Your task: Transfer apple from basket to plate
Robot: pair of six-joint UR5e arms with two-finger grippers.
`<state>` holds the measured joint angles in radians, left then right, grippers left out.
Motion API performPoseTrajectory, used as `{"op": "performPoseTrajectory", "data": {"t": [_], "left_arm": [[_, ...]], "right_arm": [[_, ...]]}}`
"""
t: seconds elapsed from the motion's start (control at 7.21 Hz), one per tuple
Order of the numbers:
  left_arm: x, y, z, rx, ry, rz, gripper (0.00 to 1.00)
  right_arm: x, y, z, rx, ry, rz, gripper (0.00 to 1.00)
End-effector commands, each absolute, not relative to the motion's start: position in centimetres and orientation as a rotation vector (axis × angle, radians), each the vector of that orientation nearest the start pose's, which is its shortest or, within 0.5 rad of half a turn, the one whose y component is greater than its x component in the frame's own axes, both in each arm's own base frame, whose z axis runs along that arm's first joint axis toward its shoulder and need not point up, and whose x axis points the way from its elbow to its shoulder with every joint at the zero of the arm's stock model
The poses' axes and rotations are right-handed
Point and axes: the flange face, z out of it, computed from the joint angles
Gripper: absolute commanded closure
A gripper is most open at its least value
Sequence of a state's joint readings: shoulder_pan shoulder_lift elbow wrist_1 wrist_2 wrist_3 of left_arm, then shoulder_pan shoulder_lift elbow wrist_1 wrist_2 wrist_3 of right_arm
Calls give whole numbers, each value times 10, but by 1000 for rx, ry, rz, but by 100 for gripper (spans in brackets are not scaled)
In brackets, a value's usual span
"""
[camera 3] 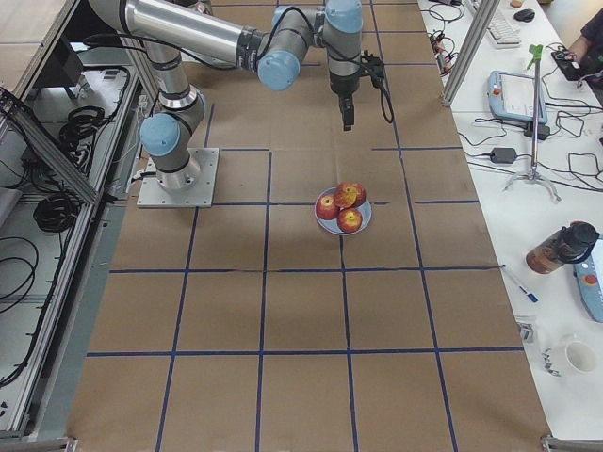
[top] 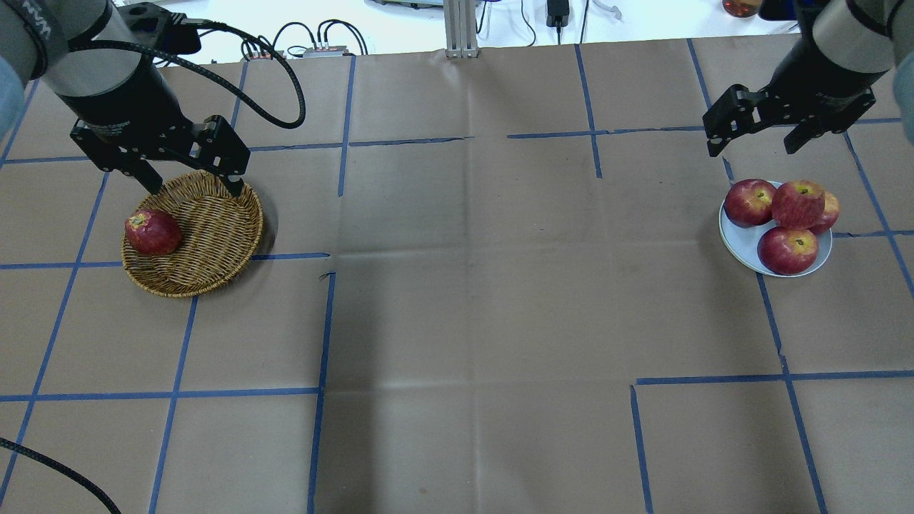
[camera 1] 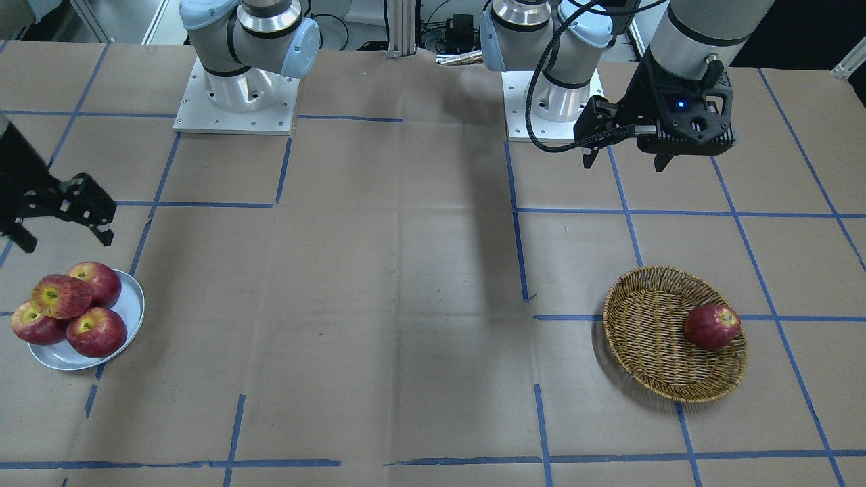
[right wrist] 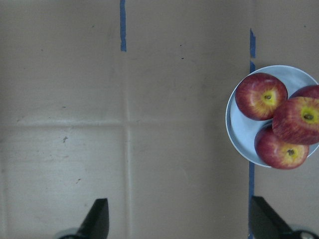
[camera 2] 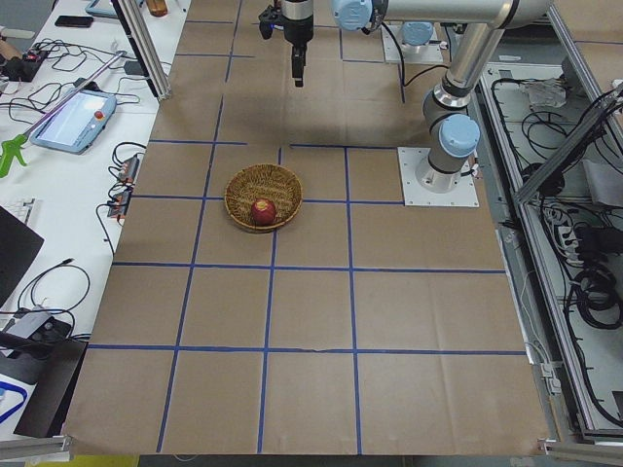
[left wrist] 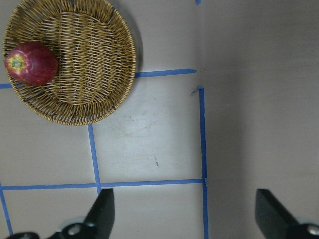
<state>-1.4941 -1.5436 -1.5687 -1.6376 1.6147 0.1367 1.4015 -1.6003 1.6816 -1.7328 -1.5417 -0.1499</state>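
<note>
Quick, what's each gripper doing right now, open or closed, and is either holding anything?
Left gripper: open, holding nothing.
Right gripper: open, holding nothing.

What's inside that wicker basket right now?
One dark red apple, lying against the rim of the basket on one side. The rest is bare weave. The weave under the apple is covered, so anything beneath it cannot be seen.

**Silver Tubes, Black Ends**

My arms [camera 1: 703, 27] are silver-grey tubes with pale blue joint caps [camera 1: 301, 47], bolted to square metal base plates [camera 1: 196, 122] edged with screws. My left gripper [top: 194, 187] and right gripper [top: 751, 146] are matte black. A black braided cable [camera 1: 531, 111] loops beside my left wrist, where a small blue light [camera 1: 681, 105] glows.
</note>
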Motion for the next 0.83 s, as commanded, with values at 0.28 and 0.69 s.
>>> {"op": "performPoseTrajectory", "data": {"t": [0.28, 0.69], "left_arm": [[-92, -486, 494, 92, 3098, 67, 1], [-93, -485, 495, 94, 3099, 62, 1]], "right_arm": [[113, -477, 474, 89, 3173, -97, 0], [128, -474, 474, 41, 3171, -100, 0]]}}
